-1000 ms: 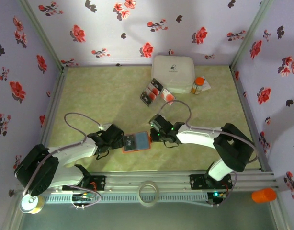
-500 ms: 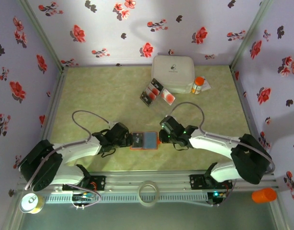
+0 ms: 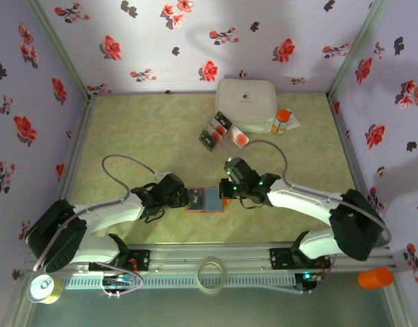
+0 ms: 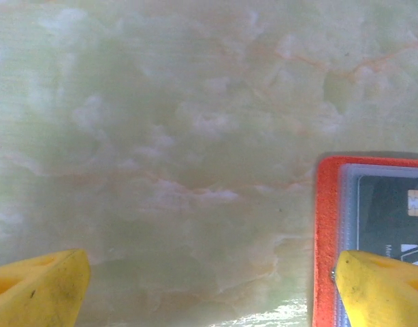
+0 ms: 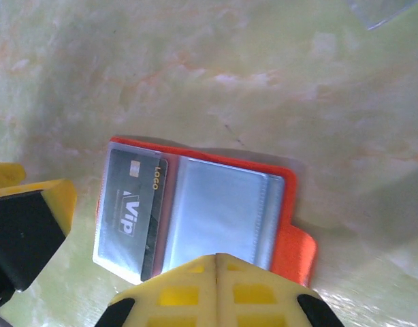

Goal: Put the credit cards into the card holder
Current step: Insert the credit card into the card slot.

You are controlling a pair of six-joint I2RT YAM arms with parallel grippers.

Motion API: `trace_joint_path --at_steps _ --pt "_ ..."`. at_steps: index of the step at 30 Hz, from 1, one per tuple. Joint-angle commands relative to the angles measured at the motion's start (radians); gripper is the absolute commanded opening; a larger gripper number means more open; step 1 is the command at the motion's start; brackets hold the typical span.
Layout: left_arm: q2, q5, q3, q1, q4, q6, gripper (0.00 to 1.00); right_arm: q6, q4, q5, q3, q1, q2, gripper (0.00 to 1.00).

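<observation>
One black card [image 5: 133,204] in the open orange card holder [image 5: 295,251] reads "VIP" and "Logo" | holder flat on counter [image 5: 195,68] | we see left jaws apart at its edge | right jaws together, held above it.

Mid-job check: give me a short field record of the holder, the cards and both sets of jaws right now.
Holder: flat orange folding wallet, lying open on the green marbled table, between the two grippers
Card inside: one black card in a clear pocket at one end; the neighbouring pocket looks empty
Loose cards: small black and white cards beside the white rounded box
Left gripper: jaws wide open, at the wallet's edge
Right gripper: jaws shut, over the wallet
</observation>
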Motion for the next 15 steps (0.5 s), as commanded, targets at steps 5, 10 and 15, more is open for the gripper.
trace_joint_path --at_steps 5,10,15 --pt "0.043 -0.040 0.020 -0.002 -0.052 0.001 0.94 0.037 0.124 -0.070 0.081 0.042 0.162 0.00" --pt "0.074 -0.023 0.018 -0.001 -0.025 0.029 0.94 0.040 0.142 -0.076 0.121 0.063 0.249 0.00" --pt "0.104 -0.003 0.029 -0.002 -0.012 0.052 0.93 0.043 0.151 -0.075 0.133 0.070 0.294 0.00"
